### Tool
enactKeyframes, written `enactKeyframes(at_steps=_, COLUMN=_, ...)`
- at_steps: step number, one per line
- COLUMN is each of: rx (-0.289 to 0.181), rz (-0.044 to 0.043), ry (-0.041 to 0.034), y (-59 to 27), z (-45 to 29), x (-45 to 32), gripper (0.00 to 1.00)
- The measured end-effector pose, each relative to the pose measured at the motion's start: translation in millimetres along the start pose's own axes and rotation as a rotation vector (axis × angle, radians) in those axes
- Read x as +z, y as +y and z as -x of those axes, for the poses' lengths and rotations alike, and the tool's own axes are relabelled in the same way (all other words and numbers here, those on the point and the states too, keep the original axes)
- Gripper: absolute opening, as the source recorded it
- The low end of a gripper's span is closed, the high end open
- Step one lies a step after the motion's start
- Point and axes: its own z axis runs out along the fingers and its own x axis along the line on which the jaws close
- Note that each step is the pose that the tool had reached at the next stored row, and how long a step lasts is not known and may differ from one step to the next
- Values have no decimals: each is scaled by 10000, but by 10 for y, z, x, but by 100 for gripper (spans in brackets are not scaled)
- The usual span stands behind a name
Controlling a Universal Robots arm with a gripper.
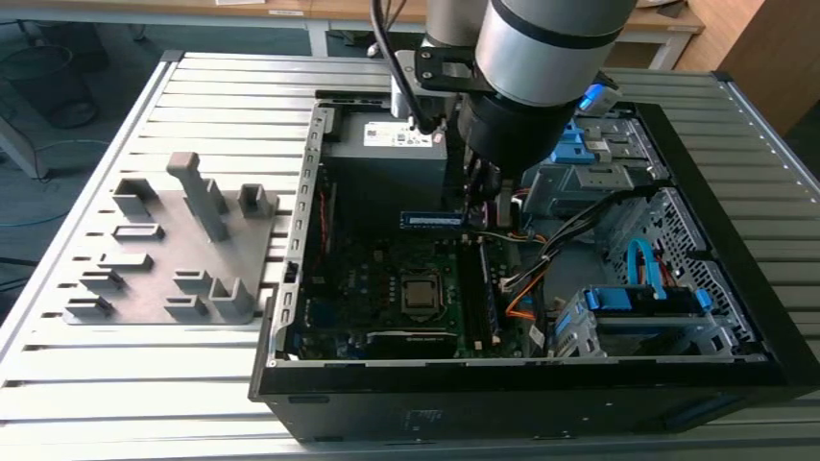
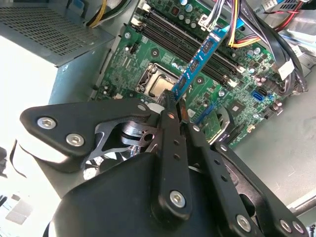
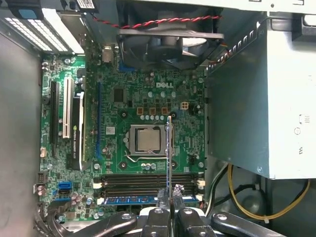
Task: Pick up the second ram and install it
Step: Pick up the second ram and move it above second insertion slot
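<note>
Gripping the second ram (image 2: 200, 57) in the closed end effector (image 2: 174, 106); holding it above the motherboard (image 3: 123, 98), with empty memory slots (image 3: 143, 178) just beneath

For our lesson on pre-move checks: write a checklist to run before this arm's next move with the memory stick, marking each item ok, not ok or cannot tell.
1. Grip: the tool is shut on the second ram: ok.
2. Ram held clear above the motherboard: ok.
3. Dark memory slots look empty: ok.
4. Ram parallel to those slots: not ok; it crosses them in both wrist views.
5. Slot latches open: cannot tell.
6. The cables clear of the ram's far end: cannot tell.
</note>
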Motion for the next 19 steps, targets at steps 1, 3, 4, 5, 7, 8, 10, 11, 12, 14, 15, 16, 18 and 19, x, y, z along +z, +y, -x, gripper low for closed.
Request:
enactKeyframes(at_steps=1, rx=0, rz=0, ry=0, y=-3, z=-2, x=7, gripper=14)
enactKeyframes(at_steps=3, rx=0, rz=0, ry=0, y=-9, z=-6, x=23, gripper=14)
enactKeyframes(at_steps=4, rx=0, rz=0, ry=0, y=-13, z=-8, x=30, gripper=14)
enactKeyframes(at_steps=5, rx=1, rz=0, ry=0, y=-16, z=-9, x=38, gripper=14)
enactKeyframes(at_steps=7, rx=1, rz=0, ry=0, y=-22, z=-12, x=54, gripper=14)
enactKeyframes(at_steps=8, rx=0, rz=0, ry=0, y=-25, z=-13, x=61, gripper=14)
enactKeyframes(at_steps=10, rx=0, rz=0, ry=0, y=-32, z=-16, x=77, gripper=14)
enactKeyframes(at_steps=11, rx=0, rz=0, ry=-1, y=-38, z=-18, x=88, gripper=14)
enactKeyframes(at_steps=12, rx=1, rz=0, ry=0, y=-42, z=-20, x=95, gripper=14)
enactKeyframes(at_steps=14, rx=1, rz=0, ry=0, y=-52, z=-22, x=111, gripper=14)
enactKeyframes(at_steps=15, rx=0, rz=0, ry=-1, y=-57, z=-24, x=119, gripper=14)
enactKeyframes(at_steps=16, rx=1, rz=0, ry=0, y=-62, z=-25, x=126, gripper=14)
enactKeyframes(at_steps=18, rx=0, rz=0, ry=-1, y=-72, z=-27, x=142, gripper=14)
enactKeyframes(at_steps=19, rx=1, rz=0, ry=1, y=-77, z=-29, x=149, gripper=14)
